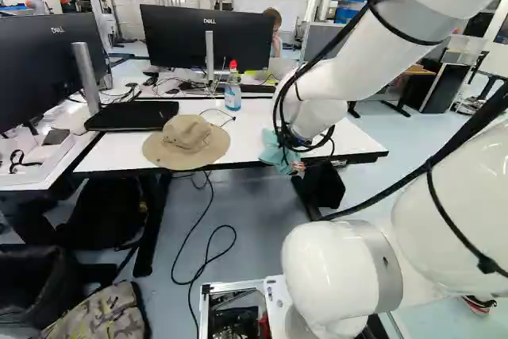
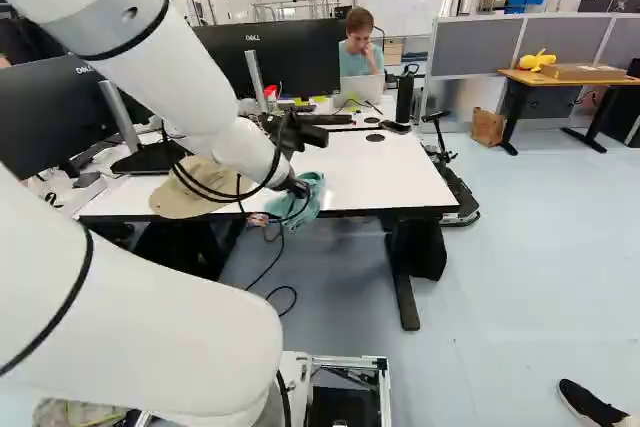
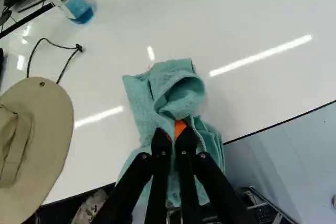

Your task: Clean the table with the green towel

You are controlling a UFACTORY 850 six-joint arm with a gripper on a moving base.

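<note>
One white arm [image 1: 373, 49] reaches to one desk [image 3: 121, 40], its gripper [image 2: 299, 190] clenching one green towel [image 3: 140, 94] near one tan sun hat [image 3: 44, 116].

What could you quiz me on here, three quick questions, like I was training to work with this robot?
1. True or false: the gripper has the green towel pinched between its fingers.
2. Fill in the missing word: the bottle with blue liquid has a ____ top.
3. Choose one. Where is the towel?
a) on the floor
b) at an edge of the white table
c) draped over the hat

Key: 1 true; 2 red; 3 b
</note>
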